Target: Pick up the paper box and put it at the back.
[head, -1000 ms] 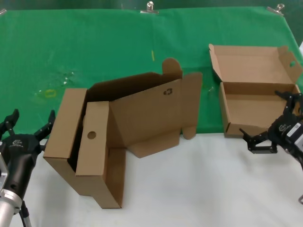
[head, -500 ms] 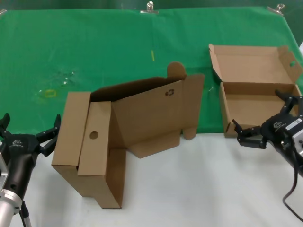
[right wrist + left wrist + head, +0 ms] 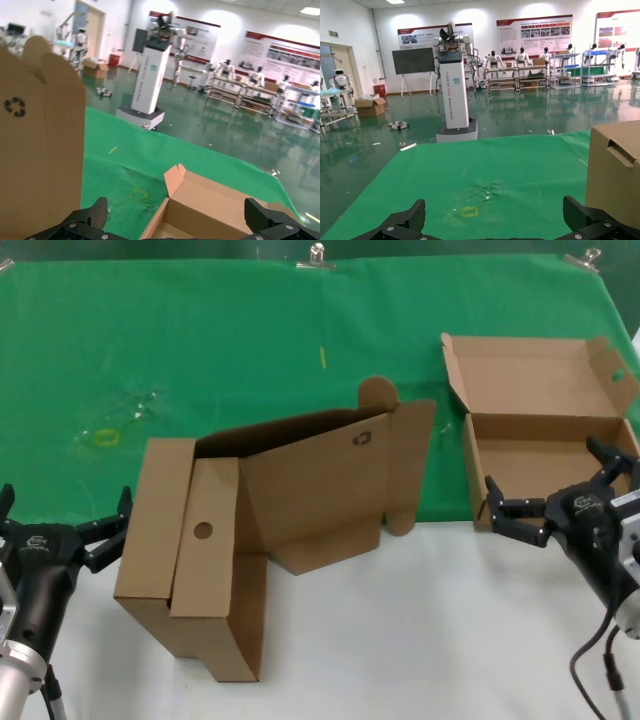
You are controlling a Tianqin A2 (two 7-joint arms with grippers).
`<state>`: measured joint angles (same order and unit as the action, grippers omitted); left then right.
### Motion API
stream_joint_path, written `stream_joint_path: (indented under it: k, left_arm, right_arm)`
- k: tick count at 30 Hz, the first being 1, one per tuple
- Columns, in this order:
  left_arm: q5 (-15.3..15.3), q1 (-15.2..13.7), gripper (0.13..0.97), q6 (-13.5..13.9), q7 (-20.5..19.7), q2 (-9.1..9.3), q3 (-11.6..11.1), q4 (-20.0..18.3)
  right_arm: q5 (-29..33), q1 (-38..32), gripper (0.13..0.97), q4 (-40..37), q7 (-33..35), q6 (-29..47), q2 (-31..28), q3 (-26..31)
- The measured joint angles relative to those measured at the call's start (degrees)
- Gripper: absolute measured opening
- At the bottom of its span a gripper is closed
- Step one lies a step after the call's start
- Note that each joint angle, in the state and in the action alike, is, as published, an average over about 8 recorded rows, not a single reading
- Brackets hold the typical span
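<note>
Two grippers flank the cardboard: the left gripper has its fingers spread wide and empty on the white table, its right fingertip just beside the side of the carton. Beyond the carton, the right gripper also holds its fingers wide apart, with the open paper box just ahead of them, its front wall at the fingertips. That box rests on the green cloth with its lid raised.
</note>
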<state>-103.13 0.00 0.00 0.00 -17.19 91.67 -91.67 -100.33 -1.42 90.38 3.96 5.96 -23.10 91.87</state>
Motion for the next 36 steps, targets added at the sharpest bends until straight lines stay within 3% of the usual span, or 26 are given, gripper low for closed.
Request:
stream_joint_path:
  k: [13, 36]
  left_arm:
    - [-0.01, 0.00, 0.966, 0.00, 0.00, 0.00, 0.00, 0.00]
    - [-0.01, 0.00, 0.966, 0.00, 0.00, 0.00, 0.00, 0.00]
  right_arm:
    - [-2.20, 1.11, 0.966, 1.01, -3.11, -4.67, 4.63, -0.16]
    - [-2.30, 1.16, 0.966, 1.06, -3.25, -4.88, 4.84, -0.16]
